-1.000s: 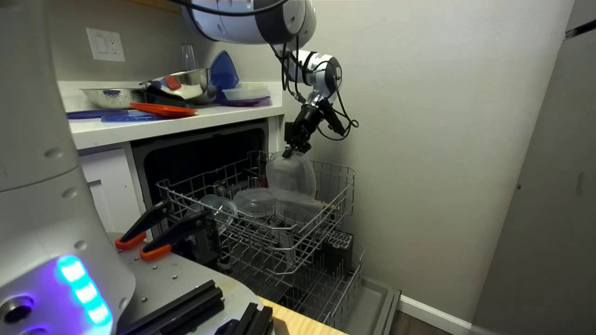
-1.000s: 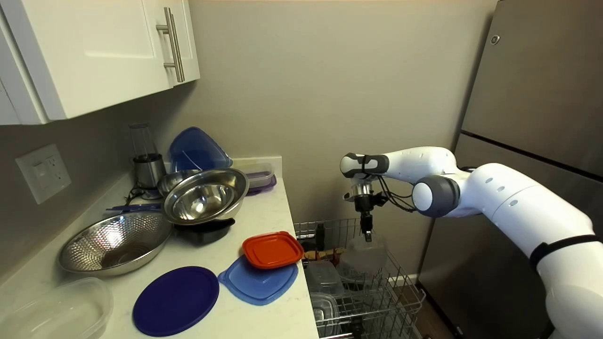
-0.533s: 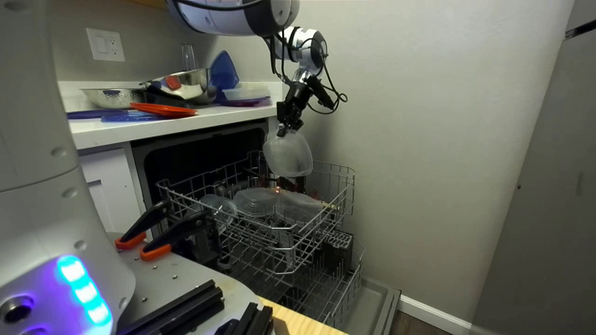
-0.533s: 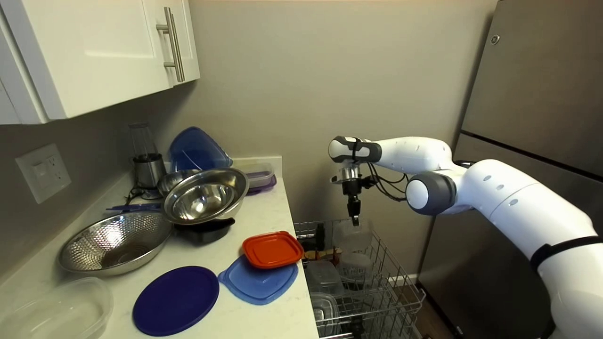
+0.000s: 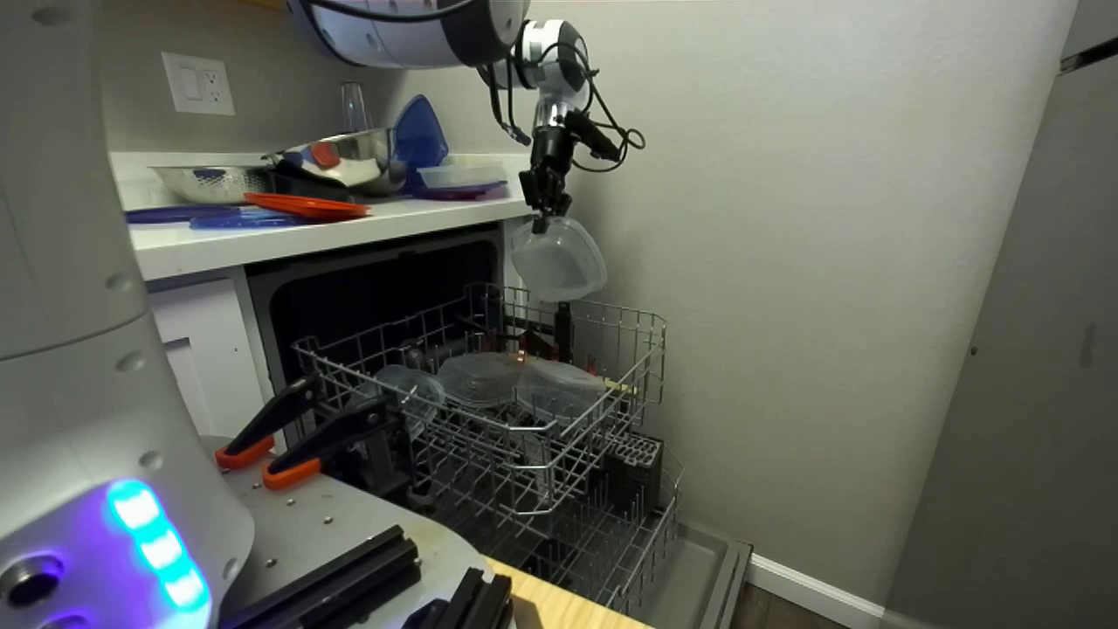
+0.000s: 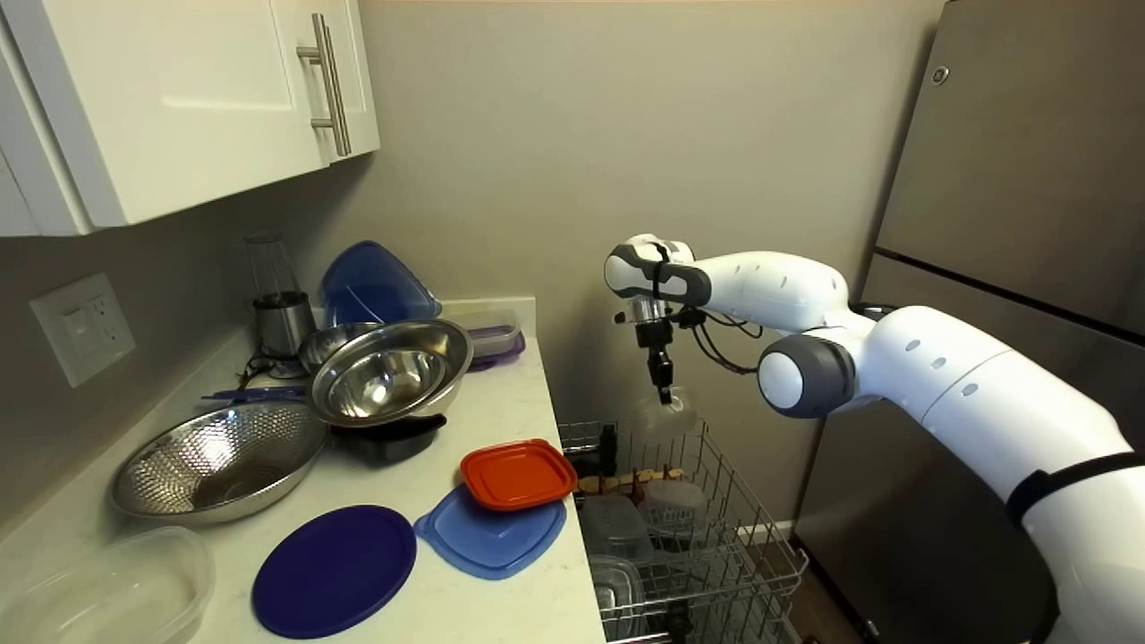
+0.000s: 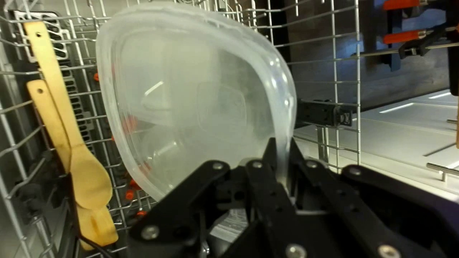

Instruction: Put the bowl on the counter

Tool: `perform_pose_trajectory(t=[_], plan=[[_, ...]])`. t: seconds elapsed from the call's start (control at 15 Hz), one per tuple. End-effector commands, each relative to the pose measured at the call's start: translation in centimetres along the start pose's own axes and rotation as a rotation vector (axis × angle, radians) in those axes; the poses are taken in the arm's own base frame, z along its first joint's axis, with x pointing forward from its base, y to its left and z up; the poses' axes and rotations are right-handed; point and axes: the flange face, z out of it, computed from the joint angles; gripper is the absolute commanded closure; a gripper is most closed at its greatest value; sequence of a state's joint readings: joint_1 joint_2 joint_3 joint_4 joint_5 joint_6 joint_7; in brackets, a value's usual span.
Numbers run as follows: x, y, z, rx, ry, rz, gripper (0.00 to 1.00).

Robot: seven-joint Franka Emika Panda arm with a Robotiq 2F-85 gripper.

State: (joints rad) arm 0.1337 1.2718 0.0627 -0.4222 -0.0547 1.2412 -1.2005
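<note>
White desk [image 6: 512, 394] at left carries a metal colander [image 6: 219, 461], a dark blue lid [image 6: 335, 572] and a red lid [image 6: 519, 476]. Right of it, the pincer [image 5: 540, 225] grasps the clear bowl [image 5: 563, 262] by its rim; the bowl hangs tilted above the wire rack [image 5: 530, 429], off the desk. Grey fridge [image 6: 993, 215] at far right.

In an exterior view we saw a wall [image 6: 590, 152] at twelve o'clock; a white cupboard [image 6: 197, 107] hung at ten; a grey fridge [image 6: 1002, 197] stood at three.
</note>
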Motion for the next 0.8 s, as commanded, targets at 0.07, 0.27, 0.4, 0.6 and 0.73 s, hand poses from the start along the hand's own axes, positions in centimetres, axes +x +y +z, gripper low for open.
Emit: perform_pose_trajectory(t=[0.07,0.27,0.4,0.6,0.73], plan=[[0.9,0.6,-1.6,-0.154,-0.048,-0.007,0.98],[1.6,1.2,-2.0,-0.207,-0.020,-0.008,0.98],[1.9,1.5,-2.0,-0.229,-0.005,-0.010,0.98],[1.9,1.4,-1.7,-0.214,0.004,-0.003,0.94],[2.0,1.4,-1.7,-0.214,0.004,-0.003,0.94]])
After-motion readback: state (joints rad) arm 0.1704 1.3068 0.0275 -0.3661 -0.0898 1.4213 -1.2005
